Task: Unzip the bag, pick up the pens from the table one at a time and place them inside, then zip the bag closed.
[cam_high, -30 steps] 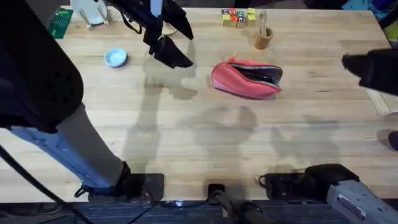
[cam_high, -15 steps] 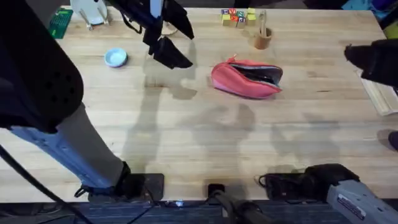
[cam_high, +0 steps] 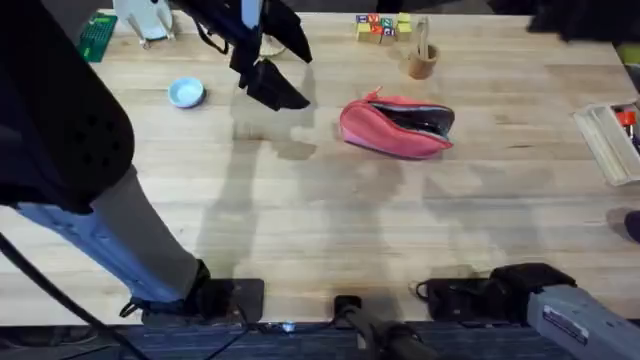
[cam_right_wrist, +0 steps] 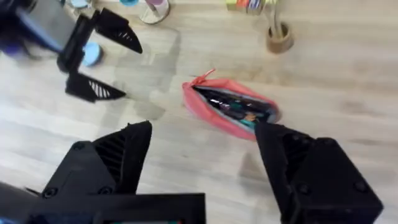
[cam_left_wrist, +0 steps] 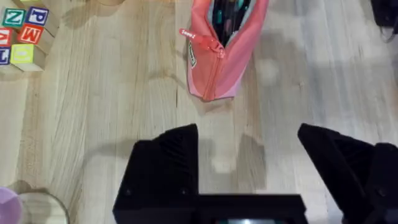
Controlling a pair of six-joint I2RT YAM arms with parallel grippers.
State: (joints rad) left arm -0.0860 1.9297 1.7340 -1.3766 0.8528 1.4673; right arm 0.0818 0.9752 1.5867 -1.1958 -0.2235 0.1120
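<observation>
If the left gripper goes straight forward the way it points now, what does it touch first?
Most likely the bag. In the left wrist view the open left gripper points over bare table at the pouch's zipper end. Depth is unclear, so it might meet the tabletop first.

You have one salmon-pink bag (cam_high: 396, 126) on the table (cam_high: 330, 230), lying unzipped, with several pens (cam_right_wrist: 233, 107) visible inside it; their exact number cannot be told. One small wooden cup (cam_high: 422, 62) stands beyond the bag with one pale stick (cam_high: 421, 36) in it. One cluster of lettered toy blocks (cam_high: 381, 27) sits beside the cup; you can count at least five blocks in the left wrist view. One light-blue dish (cam_high: 186, 93), one green board (cam_high: 97, 37) and one clear box (cam_high: 608, 140) complete the count. Two grippers are in play: the left gripper (cam_high: 268, 88) and the right gripper (cam_right_wrist: 202, 149).
</observation>
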